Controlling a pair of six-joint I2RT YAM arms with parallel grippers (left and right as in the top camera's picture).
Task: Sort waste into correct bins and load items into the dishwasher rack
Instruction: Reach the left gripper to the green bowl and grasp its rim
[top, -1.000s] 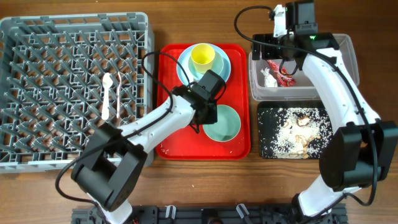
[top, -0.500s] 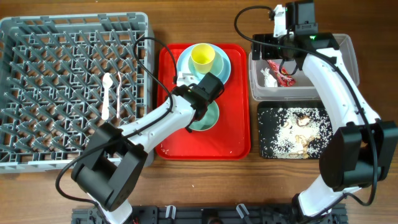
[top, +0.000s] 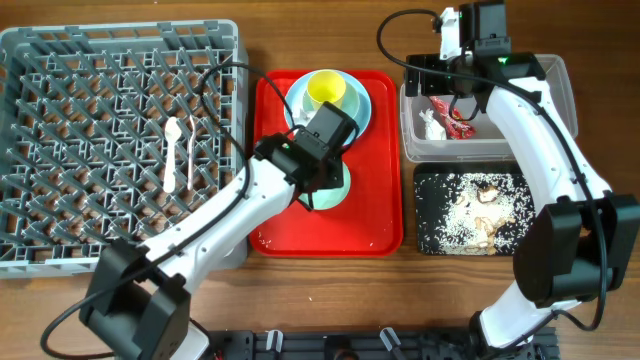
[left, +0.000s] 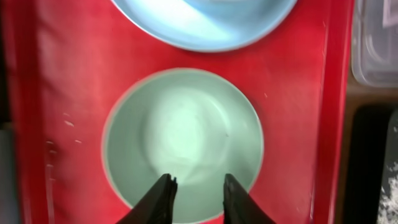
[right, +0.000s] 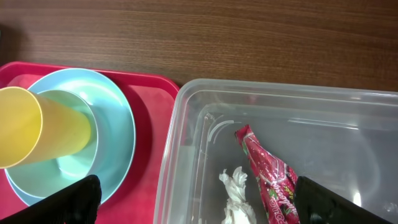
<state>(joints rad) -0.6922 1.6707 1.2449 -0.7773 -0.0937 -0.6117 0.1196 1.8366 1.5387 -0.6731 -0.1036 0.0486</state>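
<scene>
A pale mint bowl (left: 183, 134) sits on the red tray (left: 74, 74); in the overhead view (top: 340, 192) my left arm partly hides it. My left gripper (left: 198, 185) is open, both fingers over the bowl's near side, holding nothing. It also shows in the overhead view (top: 318, 172). The yellow cup (top: 325, 90) stands in a second mint bowl (right: 62, 171) on the pale blue plate (top: 362, 105). My right gripper (right: 196, 190) is wide open above the clear tub (top: 545, 110). The tub holds the red wrapper (right: 267, 174) and white paper scrap (right: 236, 190).
The grey dishwasher rack (top: 60, 60) stands at the left with the white spoon (top: 172, 150) and fork (top: 190, 150) lying in it. The black tray (top: 432, 240) at the right holds rice crumbs (top: 480, 215). A few crumbs lie on the red tray.
The mint bowl has slid left on the red tray under my left gripper. My left arm has swung its elbow leftward. My right arm has not moved.
</scene>
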